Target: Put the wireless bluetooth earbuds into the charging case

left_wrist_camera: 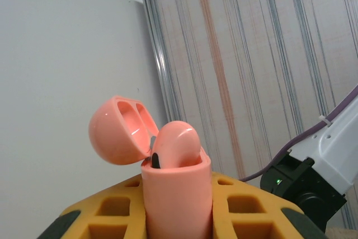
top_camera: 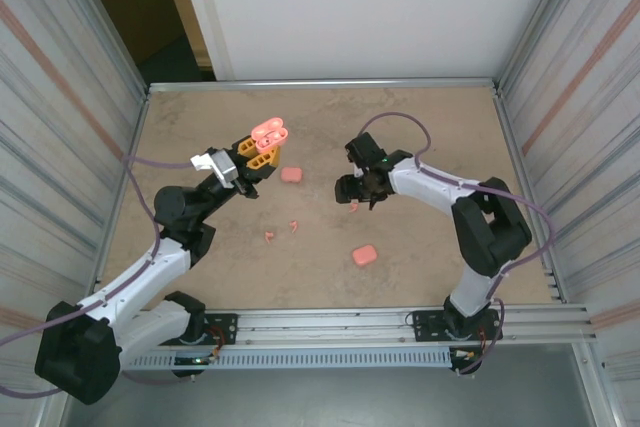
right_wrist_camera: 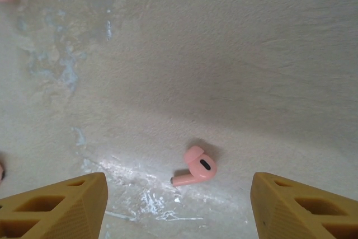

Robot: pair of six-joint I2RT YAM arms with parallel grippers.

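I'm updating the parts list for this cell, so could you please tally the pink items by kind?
Charging cases: 3 - one open case in the left gripper, two closed cases on the table.
Earbuds: 4 that I can make out - three loose earbuds, one seated earbud in the open case.
Total: 7
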